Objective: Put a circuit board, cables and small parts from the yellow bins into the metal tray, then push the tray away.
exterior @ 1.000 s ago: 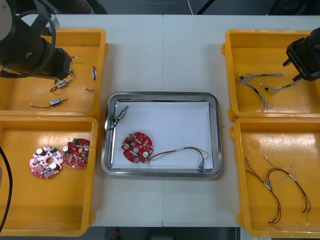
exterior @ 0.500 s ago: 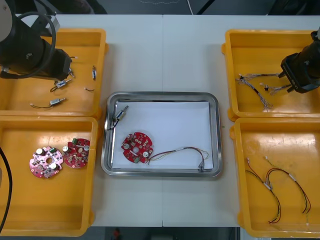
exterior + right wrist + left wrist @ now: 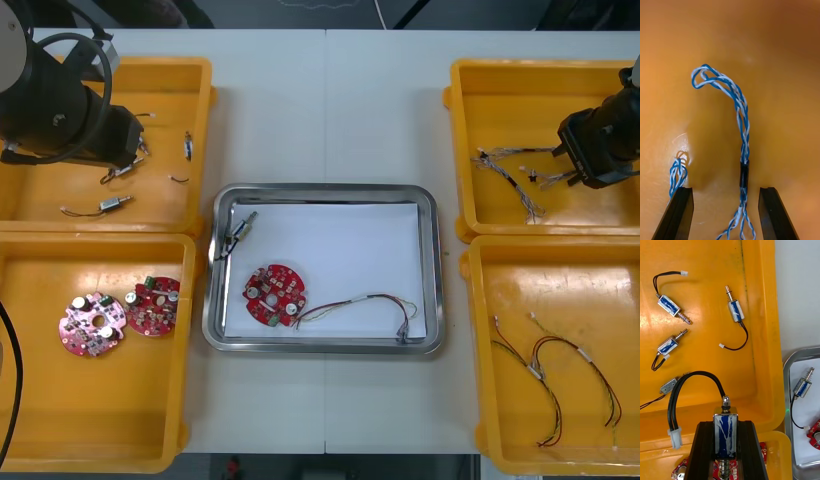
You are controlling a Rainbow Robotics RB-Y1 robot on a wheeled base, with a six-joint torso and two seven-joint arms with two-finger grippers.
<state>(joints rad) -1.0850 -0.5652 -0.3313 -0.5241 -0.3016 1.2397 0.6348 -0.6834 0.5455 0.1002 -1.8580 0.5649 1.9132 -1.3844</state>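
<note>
While the right gripper (image 3: 724, 193) hangs low inside the far right yellow bin (image 3: 540, 85), its fingers stand released and well apart. A twisted blue and white cable (image 3: 742, 112) runs up between them, touching neither. The cable's black sleeve sits level with the fingertips, and its looped end curls away beyond them. A second cable end (image 3: 677, 173) lies just beside one fingertip.

The left gripper (image 3: 726, 424) is clenched on a small metal part (image 3: 725, 438). The part's blue-labelled body sits between the fingers, its pin points back between them, and its black lead arches round to a white plug beside one finger. This gripper is over the far left yellow bin (image 3: 190, 85), with four loose parts (image 3: 735, 311) on the bin floor ahead of it.

The metal tray (image 3: 430, 265) lies between the two grippers and nearer the robot than either. White inside, it holds a round red circuit board (image 3: 273, 295), a thin cable (image 3: 365, 303) and another metal part (image 3: 240, 232) by the rim on the left gripper's side
</note>
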